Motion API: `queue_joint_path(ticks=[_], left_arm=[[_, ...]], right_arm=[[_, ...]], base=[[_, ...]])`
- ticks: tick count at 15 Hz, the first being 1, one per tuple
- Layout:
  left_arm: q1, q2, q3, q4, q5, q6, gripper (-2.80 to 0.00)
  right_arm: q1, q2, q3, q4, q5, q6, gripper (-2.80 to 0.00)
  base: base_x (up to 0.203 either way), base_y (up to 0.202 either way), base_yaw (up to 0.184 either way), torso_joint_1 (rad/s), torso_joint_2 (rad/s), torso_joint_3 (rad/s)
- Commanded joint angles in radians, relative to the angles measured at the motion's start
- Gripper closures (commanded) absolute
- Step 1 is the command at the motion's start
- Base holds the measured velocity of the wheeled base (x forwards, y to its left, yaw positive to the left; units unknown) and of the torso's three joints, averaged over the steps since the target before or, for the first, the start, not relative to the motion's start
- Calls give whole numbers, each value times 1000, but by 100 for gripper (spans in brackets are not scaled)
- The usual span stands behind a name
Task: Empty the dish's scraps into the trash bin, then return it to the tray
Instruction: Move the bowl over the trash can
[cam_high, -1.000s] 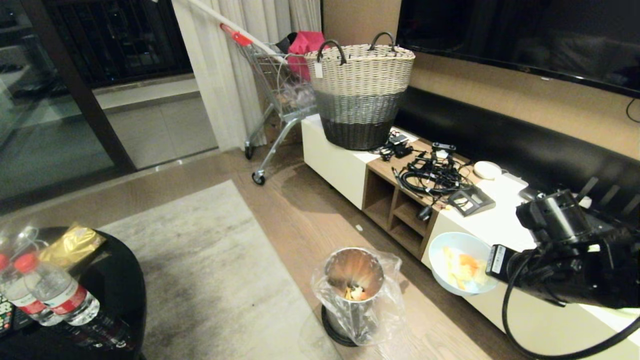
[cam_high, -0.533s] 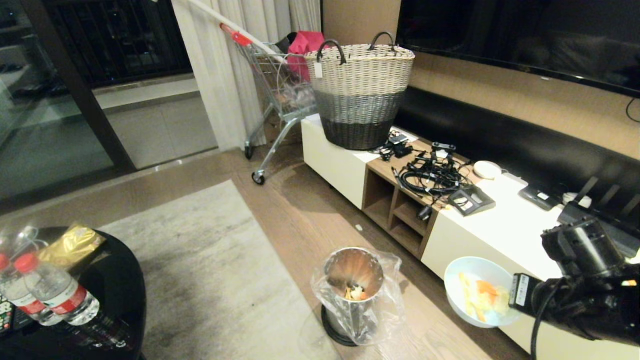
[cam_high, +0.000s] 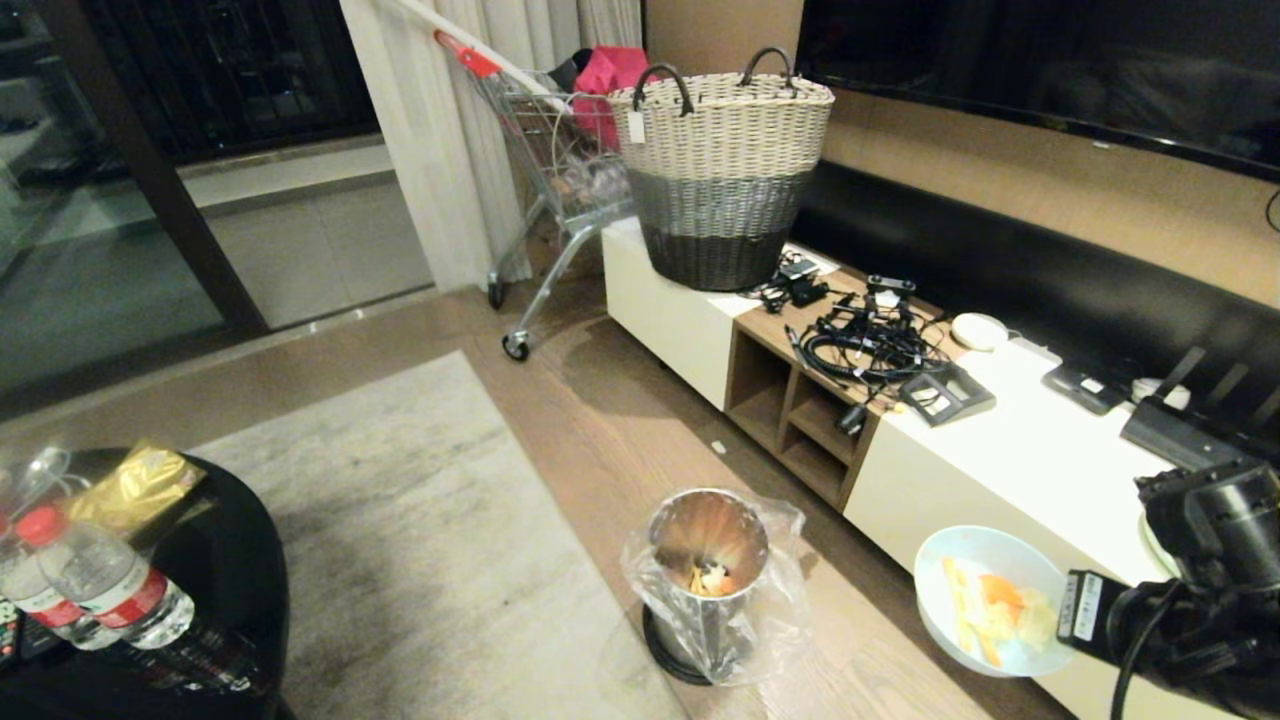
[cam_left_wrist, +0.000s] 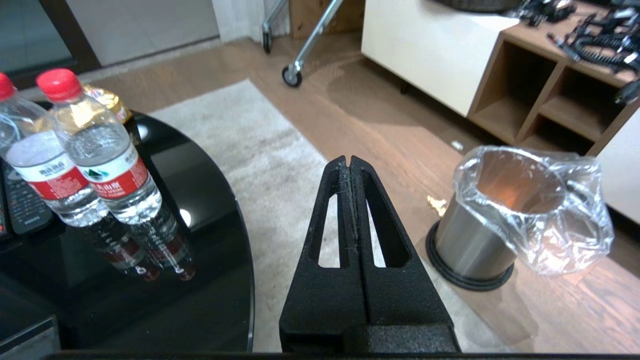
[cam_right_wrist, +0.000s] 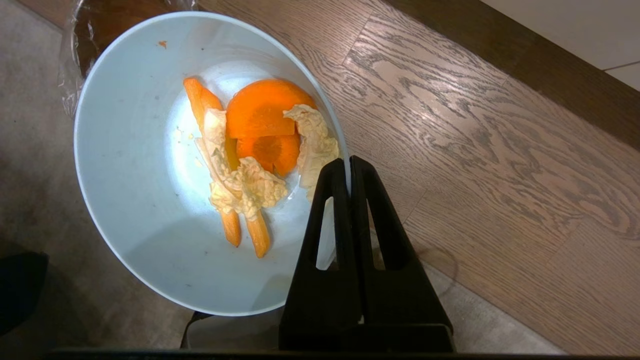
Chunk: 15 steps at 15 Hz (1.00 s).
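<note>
Carrying: the dish (cam_high: 990, 600) is pinched by its rim in the closed right hand (cam_right_wrist: 348, 172).
Change: it has been moved sideways, drawn further from the trash bin (cam_high: 708, 560).
Scraps (cam_right_wrist: 260, 155): undumped.
Left hand (cam_left_wrist: 350, 170): closed, empty.

High head view and near left wrist view, sharing the trash bin (cam_high: 708, 570).

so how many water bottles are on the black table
2, both red-capped, upright and side by side at the edge of the black table: one water bottle, the other beside it. More may be hidden out of frame.
</note>
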Motion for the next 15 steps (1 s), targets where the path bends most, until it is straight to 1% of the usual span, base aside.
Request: queue_joint_path(ticks=[1, 6, 9, 15], left_arm=[[0, 0, 0, 0, 1, 0, 0], [0, 0, 0, 0, 3, 1, 0], [0, 0, 0, 0, 1, -2, 0], [0, 0, 0, 0, 1, -1, 0]], right_arm=[[0, -20, -2, 0, -2, 3, 0], [0, -42, 1, 6, 0, 5, 0], [0, -65, 5, 40, 4, 6, 0], [0, -67, 15, 40, 4, 7, 0]], base=[[0, 0, 0, 2, 2, -168], [0, 0, 0, 2, 1, -193], [0, 0, 0, 0, 1, -194], [0, 0, 0, 4, 1, -199]])
